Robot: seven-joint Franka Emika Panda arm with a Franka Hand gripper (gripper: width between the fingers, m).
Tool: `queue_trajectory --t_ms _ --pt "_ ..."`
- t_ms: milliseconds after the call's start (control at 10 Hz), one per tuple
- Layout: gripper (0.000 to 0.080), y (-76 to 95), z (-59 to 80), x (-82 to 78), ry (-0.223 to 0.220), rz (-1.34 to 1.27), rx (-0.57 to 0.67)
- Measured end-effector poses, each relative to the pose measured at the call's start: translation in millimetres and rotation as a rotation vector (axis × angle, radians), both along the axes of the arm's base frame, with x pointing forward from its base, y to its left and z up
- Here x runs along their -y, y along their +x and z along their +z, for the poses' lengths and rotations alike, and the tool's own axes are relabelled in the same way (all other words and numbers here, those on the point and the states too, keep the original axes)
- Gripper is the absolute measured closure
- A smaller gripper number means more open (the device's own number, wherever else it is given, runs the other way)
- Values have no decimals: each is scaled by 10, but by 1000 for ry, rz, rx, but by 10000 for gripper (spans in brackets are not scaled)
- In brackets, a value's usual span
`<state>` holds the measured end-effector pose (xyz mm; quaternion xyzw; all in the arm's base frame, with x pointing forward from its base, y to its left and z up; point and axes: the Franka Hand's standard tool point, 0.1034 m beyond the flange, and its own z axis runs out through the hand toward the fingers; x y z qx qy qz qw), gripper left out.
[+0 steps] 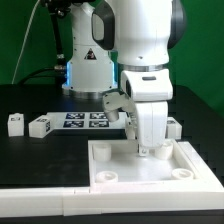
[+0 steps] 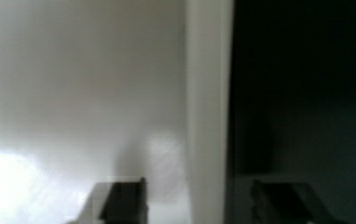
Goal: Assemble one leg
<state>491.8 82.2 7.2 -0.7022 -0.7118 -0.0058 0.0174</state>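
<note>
My gripper (image 1: 150, 150) points straight down at the far rim of the large white square tray (image 1: 115, 168) with round corner sockets. In the wrist view my two dark fingertips (image 2: 118, 200) stand apart on either side of the tray's edge (image 2: 207, 110), one over the white tray surface, the other over the dark table; the gripper (image 2: 200, 200) is open and holds nothing. Two small white legs with marker tags (image 1: 15, 124) (image 1: 40, 126) lie on the black table at the exterior view's left. Another small white part (image 1: 173, 127) sits just right of the gripper.
The marker board (image 1: 85, 120) lies flat on the table behind the tray, left of the gripper. The robot's base (image 1: 88, 65) stands at the back. The table's front edge runs just below the tray.
</note>
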Motion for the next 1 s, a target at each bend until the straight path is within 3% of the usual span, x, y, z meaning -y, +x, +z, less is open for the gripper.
queue_trajectory --t_ms 200,300,400,600,800,1000 --pt "223 -1 -1 1 0 0 0" --pt "223 -1 -1 1 0 0 0" --pt "163 -1 -1 1 0 0 0" --pt "153 -28 17 -4 -1 -34 0" --pt "151 -238 232 -49 -16 -126 4" --pt "151 -344 423 -109 -24 -172 22"
